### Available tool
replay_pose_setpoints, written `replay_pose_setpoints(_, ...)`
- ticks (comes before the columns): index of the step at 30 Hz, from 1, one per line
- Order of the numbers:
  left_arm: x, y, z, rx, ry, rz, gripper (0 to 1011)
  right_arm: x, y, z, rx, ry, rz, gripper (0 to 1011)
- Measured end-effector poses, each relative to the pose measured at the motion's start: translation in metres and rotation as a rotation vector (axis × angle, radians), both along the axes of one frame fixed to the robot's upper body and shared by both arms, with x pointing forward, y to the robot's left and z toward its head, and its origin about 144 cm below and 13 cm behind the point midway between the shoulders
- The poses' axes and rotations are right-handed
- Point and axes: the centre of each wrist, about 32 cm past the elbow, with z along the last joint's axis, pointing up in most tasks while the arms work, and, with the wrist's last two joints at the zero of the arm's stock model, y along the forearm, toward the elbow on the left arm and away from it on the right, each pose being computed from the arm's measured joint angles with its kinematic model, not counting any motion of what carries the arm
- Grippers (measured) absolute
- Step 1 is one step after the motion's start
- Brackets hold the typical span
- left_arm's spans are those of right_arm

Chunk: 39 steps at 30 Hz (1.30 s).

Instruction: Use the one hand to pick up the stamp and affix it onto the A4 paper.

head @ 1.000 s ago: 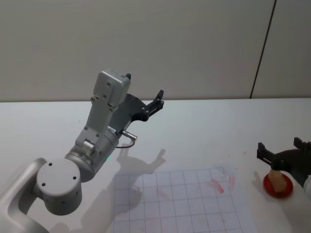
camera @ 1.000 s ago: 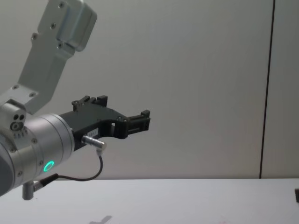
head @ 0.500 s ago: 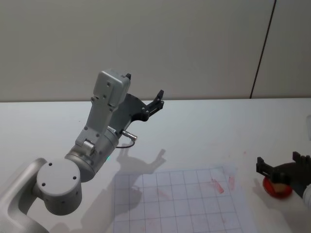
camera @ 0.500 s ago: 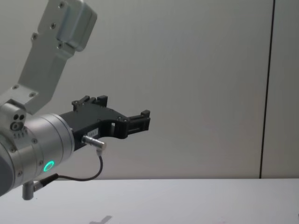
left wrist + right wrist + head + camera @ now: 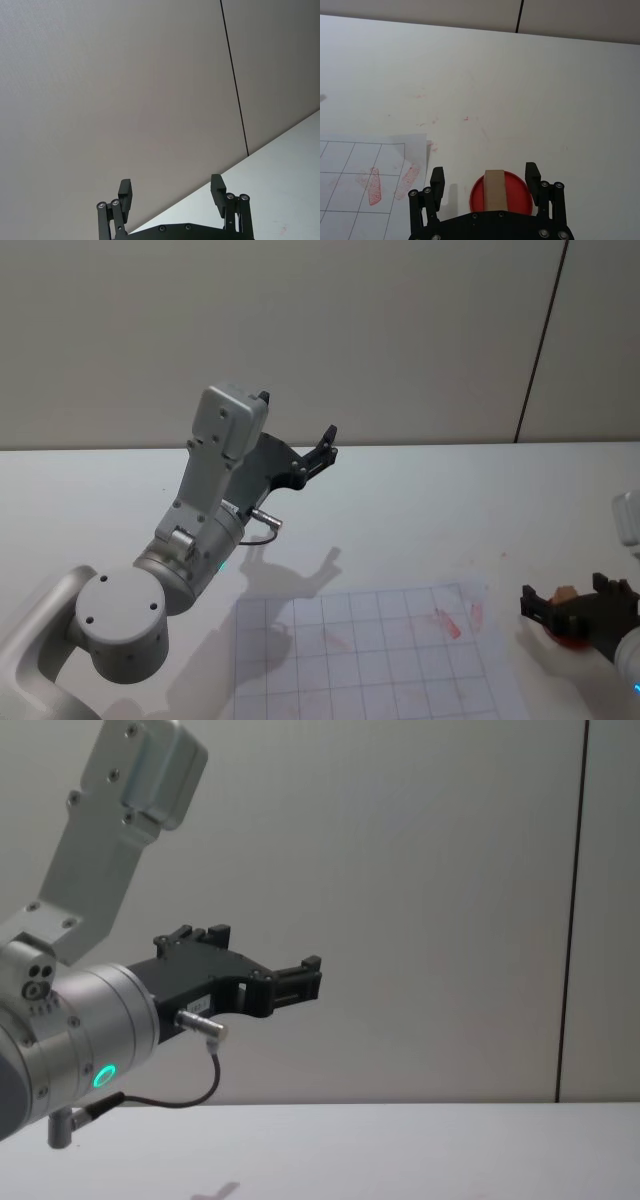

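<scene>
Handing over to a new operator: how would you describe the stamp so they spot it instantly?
Find the gridded A4 paper on the white table; just off its right edge hovers the right tool, jaws open. Between them stands the stamp: a tan block on a round red base, solid unlike the faint red prints nearby.

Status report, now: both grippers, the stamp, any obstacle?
Right gripper open around stamp, not touching. Stamp upright on red pad, beside A4 paper. Left gripper open, raised, idle. Nothing between stamp and paper.
</scene>
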Motion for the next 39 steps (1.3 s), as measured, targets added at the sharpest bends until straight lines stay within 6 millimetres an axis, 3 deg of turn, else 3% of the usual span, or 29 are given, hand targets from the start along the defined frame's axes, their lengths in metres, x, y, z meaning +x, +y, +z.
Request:
replay_pose_setpoints(2, 0.0000, 0.0000, 0.0000, 0.000, 0.000, 0.000, 1001, 0.0000, 0.0002, -0.0006, -0.002, 0.005, -0.001, 994)
replay_pose_setpoints(9, 0.0000, 0.0000, 0.0000, 0.000, 0.000, 0.000, 1001, -0.0011, 0.0002, -0.0030, -0.014, 0.026, -0.012, 831)
replay_pose_setpoints(17, 0.0000, 0.0000, 0.0000, 0.000, 0.000, 0.000, 1001, -0.0032, -0.0009, -0.0051, -0.025, 0.039, -0.030, 589)
replay_pose_setpoints(20, 0.0000, 0.0000, 0.0000, 0.000, 0.000, 0.000, 1001, -0.0036, -0.0009, -0.0055, -0.026, 0.043, -0.033, 446)
replay_pose_setpoints(28, 0.0000, 0.0000, 0.0000, 0.000, 0.000, 0.000, 1001, -0.0035, -0.0004, -0.0064, -0.026, 0.046, -0.036, 226)
replay_pose_setpoints(39, 0.0000, 0.0000, 0.0000, 0.000, 0.000, 0.000, 1002, -0.0024, 0.0013, -0.0051, -0.029, 0.029, -0.030, 223)
